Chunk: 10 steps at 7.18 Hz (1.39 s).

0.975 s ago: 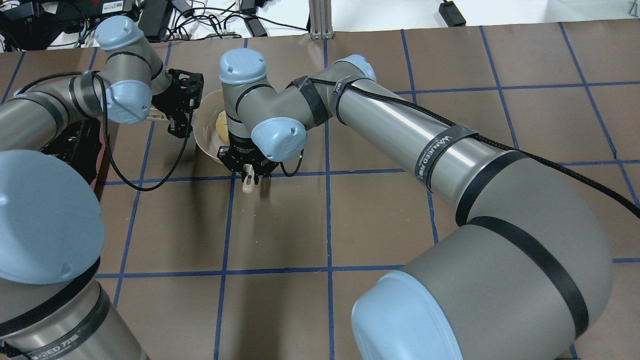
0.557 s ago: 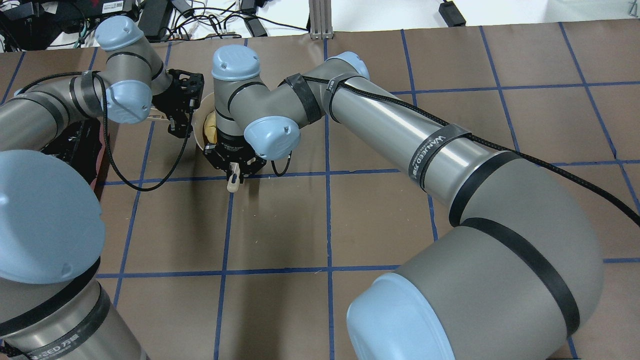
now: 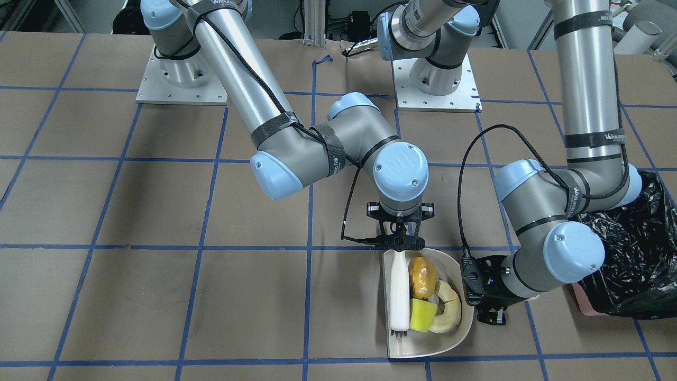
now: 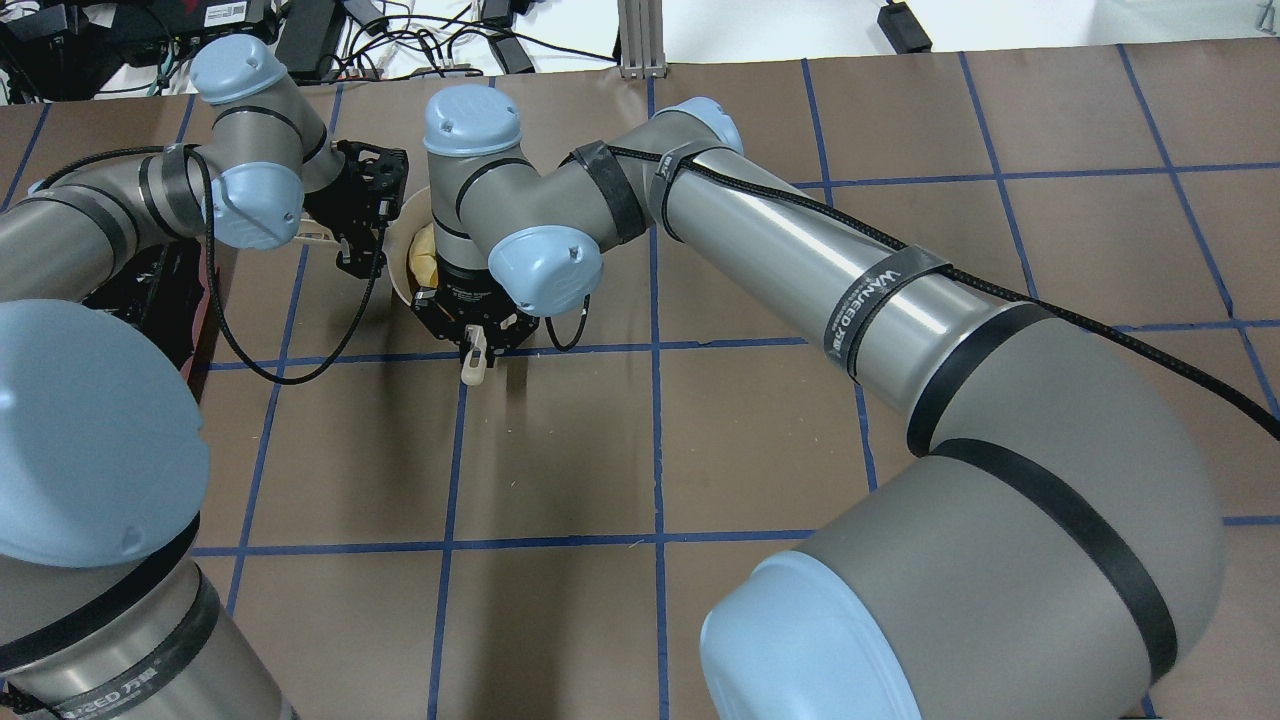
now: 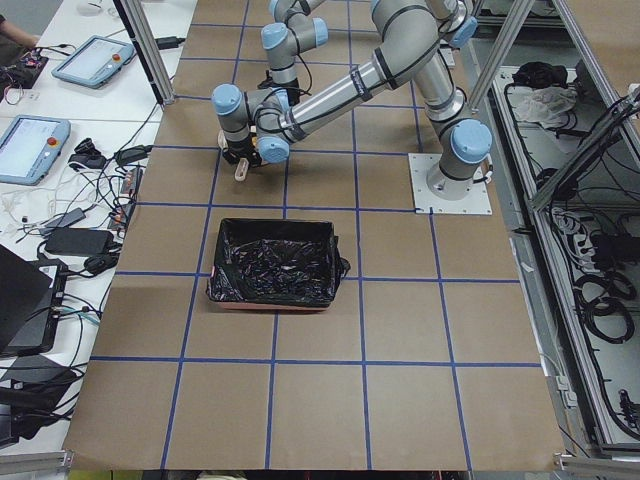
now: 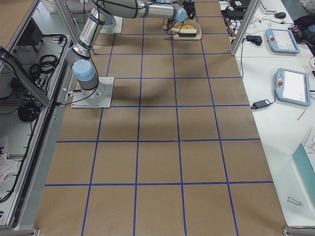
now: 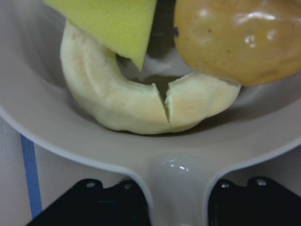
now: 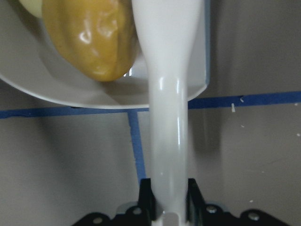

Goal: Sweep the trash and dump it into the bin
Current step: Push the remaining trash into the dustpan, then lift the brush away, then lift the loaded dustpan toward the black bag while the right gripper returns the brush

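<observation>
In the lower centre of the front-facing view, a cream dustpan (image 3: 423, 346) with all three trash pieces inside: golden-brown potato-like lump (image 3: 423, 278) nearest the top, bright yellow wedge (image 3: 421, 315) below it, pale ring slice (image 3: 448, 309) curled to their right against the pan's wall. All three touching, the wedge's tip overlapping the ring in the left wrist view, the ring cracked through at one point

Clenched on the dustpan's handle, the left end effector (image 7: 176, 205), jaws tight on either side. Clamped on the thin end of a white brush (image 3: 399, 291), the right end effector (image 8: 168, 200), at the pan's upper edge. Brush laid along the pan's left side, bristles toward the lower lip, just beside lump and wedge

At the right edge of the front-facing view, the bin (image 3: 634, 254) with its crinkled black liner and pink base, apart from the dustpan, beyond the left arm's elbow. Underneath everything, brown tabletop (image 3: 158, 296) with blue grid lines
</observation>
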Motion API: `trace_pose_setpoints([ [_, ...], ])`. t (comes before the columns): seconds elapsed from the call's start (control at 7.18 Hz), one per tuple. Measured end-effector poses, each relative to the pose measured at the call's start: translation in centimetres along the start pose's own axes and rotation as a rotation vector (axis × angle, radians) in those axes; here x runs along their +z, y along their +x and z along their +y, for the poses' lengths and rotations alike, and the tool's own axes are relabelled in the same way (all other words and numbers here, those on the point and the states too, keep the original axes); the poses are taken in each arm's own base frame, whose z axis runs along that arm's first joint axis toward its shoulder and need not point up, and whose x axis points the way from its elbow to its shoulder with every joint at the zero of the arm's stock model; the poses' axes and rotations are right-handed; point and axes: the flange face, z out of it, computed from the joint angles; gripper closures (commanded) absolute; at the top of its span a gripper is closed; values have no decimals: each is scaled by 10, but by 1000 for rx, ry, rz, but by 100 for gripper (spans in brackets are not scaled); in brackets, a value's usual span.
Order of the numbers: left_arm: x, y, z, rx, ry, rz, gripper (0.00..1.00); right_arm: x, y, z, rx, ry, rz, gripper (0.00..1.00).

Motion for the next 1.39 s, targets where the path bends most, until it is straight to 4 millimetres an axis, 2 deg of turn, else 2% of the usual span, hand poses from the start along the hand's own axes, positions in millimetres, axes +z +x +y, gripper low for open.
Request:
trace_pose_setpoints([
  [0.56, 0, 0, 1, -1, 5, -1, 100, -18, 31, 3, -37, -10, 134, 98],
  [0.84, -1, 0, 2, -4, 8, -4, 100, -36, 63, -2, -7, -24, 171, 98],
  [0.98, -3, 0, 3, -9, 17, -9, 100, -53, 90, -4, 22, -27, 175, 99],
  [1.11, -7, 0, 6, -16, 40, -15, 100, -70, 127, -2, 38, -24, 194, 99],
  [1.39, -19, 0, 18, -44, 90, -30, 100, -100, 221, 8, 40, -24, 233, 99],
])
